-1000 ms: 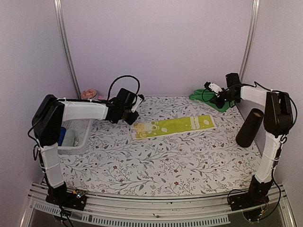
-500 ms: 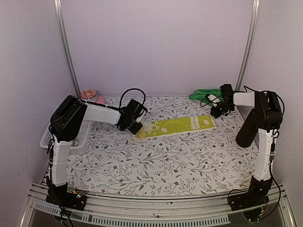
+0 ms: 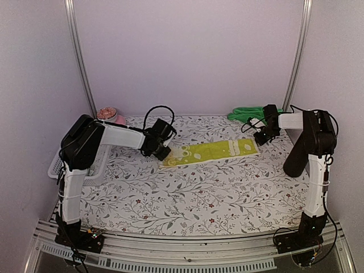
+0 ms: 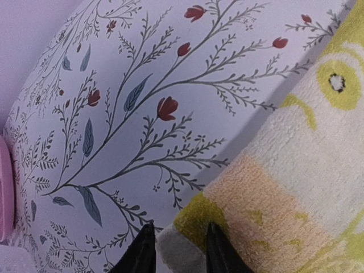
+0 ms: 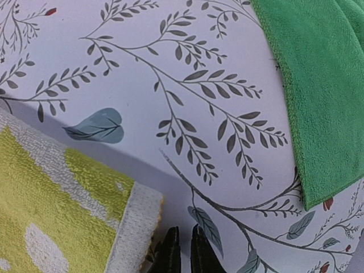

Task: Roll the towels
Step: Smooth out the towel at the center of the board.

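The yellow-lime towel [image 3: 210, 152] lies flat as a long strip across the middle of the flowered table [image 3: 187, 199]. My left gripper [image 3: 165, 153] is down at its left end. In the left wrist view the left gripper [image 4: 179, 256] is open and straddles the towel [image 4: 296, 187] corner, one finger on the cloth and one beside it. The plain green towel [image 3: 244, 112] lies bunched at the back right. My right gripper [image 3: 261, 138] is shut and empty, low beside the strip's right end. In the right wrist view the right gripper [image 5: 185, 253] sits next to the white hem [image 5: 133, 227], with the green towel [image 5: 318, 85] beyond.
A white mesh basket [image 3: 54, 165] stands at the left edge behind my left arm. A pink bowl [image 3: 108, 114] sits at the back left. A dark cylinder [image 3: 296, 159] leans by the right wall next to my right arm.
My right gripper came forward from over the green towel to the yellow strip's right end. My left gripper dropped onto the strip's left end.
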Robot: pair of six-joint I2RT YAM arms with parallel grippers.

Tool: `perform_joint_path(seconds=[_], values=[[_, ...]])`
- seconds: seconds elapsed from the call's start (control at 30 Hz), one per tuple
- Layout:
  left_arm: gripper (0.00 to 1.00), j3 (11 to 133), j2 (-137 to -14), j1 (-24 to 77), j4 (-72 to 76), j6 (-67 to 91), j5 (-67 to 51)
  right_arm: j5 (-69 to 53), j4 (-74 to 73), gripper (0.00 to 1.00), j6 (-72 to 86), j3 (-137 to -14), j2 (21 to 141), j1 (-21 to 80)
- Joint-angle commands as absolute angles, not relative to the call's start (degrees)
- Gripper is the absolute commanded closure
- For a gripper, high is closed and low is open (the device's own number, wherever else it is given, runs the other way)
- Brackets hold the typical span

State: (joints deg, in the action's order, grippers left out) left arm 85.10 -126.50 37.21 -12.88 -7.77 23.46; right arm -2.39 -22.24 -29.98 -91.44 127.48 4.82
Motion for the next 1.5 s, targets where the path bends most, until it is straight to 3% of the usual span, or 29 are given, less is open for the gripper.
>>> perform_joint_path(seconds=[0.0, 0.13, 0.33, 1.0, 1.1, 1.17, 1.27, 1.47], values=[[0.65, 86.54, -127.28, 37.34, -14.8, -7.16, 22.42, 0.14, -20.15, 0.9, -28.67, -91.46, 122.8, 4.92], [0.58, 86.81, -126.46, 37.53, -14.9, -7.09, 22.62, -6.58, -20.07, 0.9, -27.79, -90.27, 118.35, 5.6], [0.57, 87.01, -125.89, 37.53, -14.8, -6.94, 23.56, -8.88, -20.06, 0.9, -27.24, -89.71, 118.82, 8.05], [0.55, 85.02, -126.08, 37.6, -16.19, -6.22, 26.94, -3.81, -23.6, 0.89, -26.76, -91.66, 127.16, 8.48], [0.49, 85.15, -126.06, 37.6, -16.24, -6.13, 27.06, -4.29, -25.16, 0.81, -26.65, -92.63, 125.68, 8.53], [0.43, 85.44, -125.83, 37.62, -16.22, -6.0, 27.34, -4.19, -26.34, 0.63, -26.64, -92.77, 123.84, 8.53], [0.36, 86.68, -125.34, 37.61, -16.83, -5.81, 27.01, -3.96, -27.07, 0.46, -25.92, -91.59, 120.07, 8.14], [0.2, 87.84, -122.72, 37.77, -17.47, -5.39, 27.21, -7.16, -30.28, 0.4, -22.95, -89.74, 116.77, 5.82]])
